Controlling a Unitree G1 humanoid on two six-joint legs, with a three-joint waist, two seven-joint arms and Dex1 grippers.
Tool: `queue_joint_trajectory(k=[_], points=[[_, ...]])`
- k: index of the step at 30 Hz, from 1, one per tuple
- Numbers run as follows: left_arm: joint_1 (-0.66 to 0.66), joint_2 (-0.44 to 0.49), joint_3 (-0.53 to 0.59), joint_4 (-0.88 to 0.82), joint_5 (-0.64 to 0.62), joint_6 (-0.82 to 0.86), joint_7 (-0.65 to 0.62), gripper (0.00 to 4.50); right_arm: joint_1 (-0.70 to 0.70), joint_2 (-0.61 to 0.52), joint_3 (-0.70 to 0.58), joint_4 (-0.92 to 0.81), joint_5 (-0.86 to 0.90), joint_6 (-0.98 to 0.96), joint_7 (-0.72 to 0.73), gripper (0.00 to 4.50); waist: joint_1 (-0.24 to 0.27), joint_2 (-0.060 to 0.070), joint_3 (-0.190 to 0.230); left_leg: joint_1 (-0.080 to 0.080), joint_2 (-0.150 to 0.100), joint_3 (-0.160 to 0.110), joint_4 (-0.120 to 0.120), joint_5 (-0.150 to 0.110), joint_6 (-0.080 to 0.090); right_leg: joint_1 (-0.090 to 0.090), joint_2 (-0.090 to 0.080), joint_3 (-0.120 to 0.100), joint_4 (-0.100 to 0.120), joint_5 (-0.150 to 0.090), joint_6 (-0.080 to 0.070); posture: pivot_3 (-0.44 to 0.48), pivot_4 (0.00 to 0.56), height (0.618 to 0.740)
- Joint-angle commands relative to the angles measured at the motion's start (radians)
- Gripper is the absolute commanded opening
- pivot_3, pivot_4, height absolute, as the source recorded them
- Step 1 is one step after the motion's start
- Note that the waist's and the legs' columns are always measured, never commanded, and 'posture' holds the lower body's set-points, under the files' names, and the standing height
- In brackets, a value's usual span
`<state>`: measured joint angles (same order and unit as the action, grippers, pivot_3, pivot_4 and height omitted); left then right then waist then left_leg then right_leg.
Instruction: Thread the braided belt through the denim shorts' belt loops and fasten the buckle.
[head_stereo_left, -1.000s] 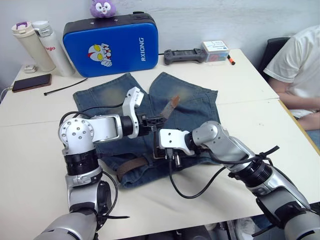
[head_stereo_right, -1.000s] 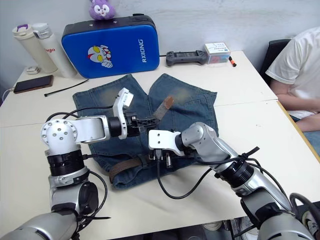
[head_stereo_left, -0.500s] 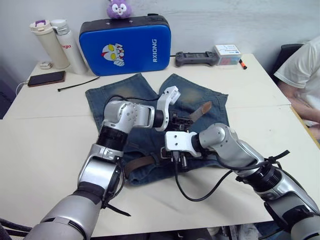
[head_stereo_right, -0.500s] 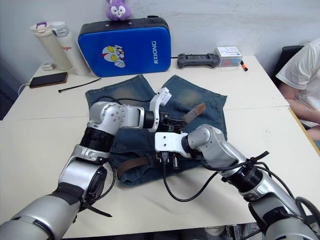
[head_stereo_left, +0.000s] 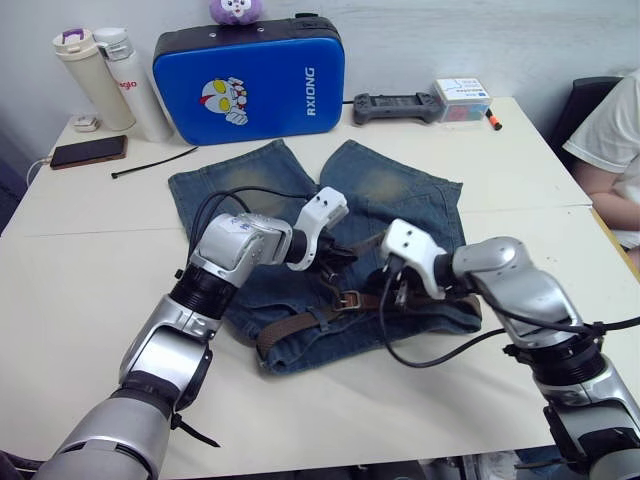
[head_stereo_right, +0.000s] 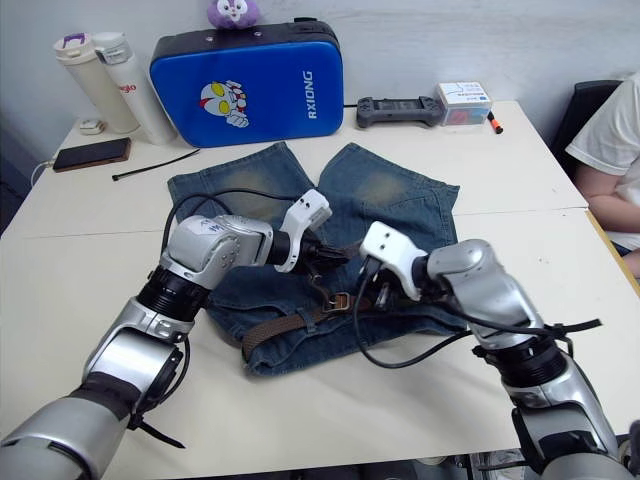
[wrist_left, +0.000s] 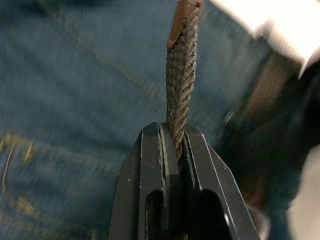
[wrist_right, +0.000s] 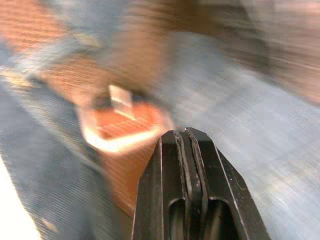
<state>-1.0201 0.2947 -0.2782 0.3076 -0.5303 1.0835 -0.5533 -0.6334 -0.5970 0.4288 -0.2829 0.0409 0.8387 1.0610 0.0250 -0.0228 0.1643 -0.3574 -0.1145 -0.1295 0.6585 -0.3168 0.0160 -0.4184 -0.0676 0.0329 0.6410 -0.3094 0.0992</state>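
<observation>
Our left end effector (wrist_left: 176, 145) pinches the dark-brown braided belt (wrist_left: 180, 75) just below its leather tip, fingers closed tight on the strap. Our right end effector (wrist_right: 186, 137) has its fingers pressed together with nothing between them, just beside the small silver-grey metal buckle (head_stereo_left: 347, 298). Both hover over the faded blue denim shorts (head_stereo_left: 400, 190), spread flat on the white table (head_stereo_left: 80, 260), the belt lying along the waistband.
</observation>
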Motion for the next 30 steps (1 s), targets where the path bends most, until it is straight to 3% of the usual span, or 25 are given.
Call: queue_joint_trajectory(k=[1,2,6,11,17,20,26,30], points=[[0.055,0.040,-0.077,-0.118,0.078,-0.050,-0.051,0.00,-0.011,-0.041,-0.312,-0.048,0.138,0.227,-0.033,0.06,0.004,0.001,0.001,-0.006,0.000,0.000,0.001,0.000,0.001,-0.005,0.000,0.000,-0.001,0.000,0.000,0.000,0.150,0.740],[0.057,0.035,-0.076,-0.121,0.082,-0.051,-0.055,0.00,-0.011,-0.048,-0.330,-0.054,0.148,0.243,-0.033,0.06,0.003,0.001,0.001,-0.015,-0.001,0.000,0.004,0.000,0.001,-0.014,0.000,0.000,0.002,0.000,0.000,0.000,0.150,0.740],[0.056,0.044,-0.092,-0.155,0.100,-0.079,-0.090,0.00,0.021,-0.119,-0.396,-0.094,0.173,0.269,-0.015,0.06,0.000,0.001,0.001,-0.020,-0.001,0.001,0.004,0.001,0.001,-0.021,0.000,0.001,0.003,0.000,0.000,0.000,0.150,0.740],[0.079,0.182,-0.196,-0.265,0.211,-0.266,-0.223,0.00,0.129,-0.277,-0.465,-0.247,0.226,0.215,0.075,0.06,0.001,0.002,0.002,-0.022,-0.001,0.003,0.004,0.001,0.001,-0.025,0.000,0.003,0.005,0.000,0.000,0.000,0.150,0.740],[0.100,0.274,-0.268,-0.313,0.331,-0.491,-0.351,0.00,0.184,-0.320,-0.478,-0.349,0.282,0.232,0.041,0.06,0.003,0.003,0.003,-0.027,0.001,0.003,0.005,0.001,0.001,-0.028,0.001,0.002,0.004,0.000,-0.001,0.000,0.150,0.740],[0.099,0.261,-0.262,-0.305,0.357,-0.546,-0.395,0.00,0.190,-0.303,-0.497,-0.367,0.295,0.236,-0.030,0.90,0.004,0.003,0.003,-0.028,0.000,0.003,0.006,0.000,0.002,-0.027,0.000,0.002,0.004,0.000,-0.001,0.000,0.150,0.740],[0.092,0.225,-0.239,-0.265,0.409,-0.590,-0.419,0.00,0.177,-0.301,-0.453,-0.371,0.277,0.165,-0.132,3.64,0.005,0.002,0.003,-0.028,0.000,0.003,0.006,0.000,0.002,-0.028,0.000,0.002,0.004,0.000,-0.001,0.000,0.150,0.740],[0.098,0.213,-0.222,-0.264,0.420,-0.584,-0.430,0.00,0.159,-0.272,-0.407,-0.351,0.286,0.136,-0.178,3.64,0.001,0.002,0.003,-0.028,0.000,0.003,0.006,0.000,0.002,-0.028,0.000,0.002,0.004,0.000,-0.001,0.000,0.150,0.740]])
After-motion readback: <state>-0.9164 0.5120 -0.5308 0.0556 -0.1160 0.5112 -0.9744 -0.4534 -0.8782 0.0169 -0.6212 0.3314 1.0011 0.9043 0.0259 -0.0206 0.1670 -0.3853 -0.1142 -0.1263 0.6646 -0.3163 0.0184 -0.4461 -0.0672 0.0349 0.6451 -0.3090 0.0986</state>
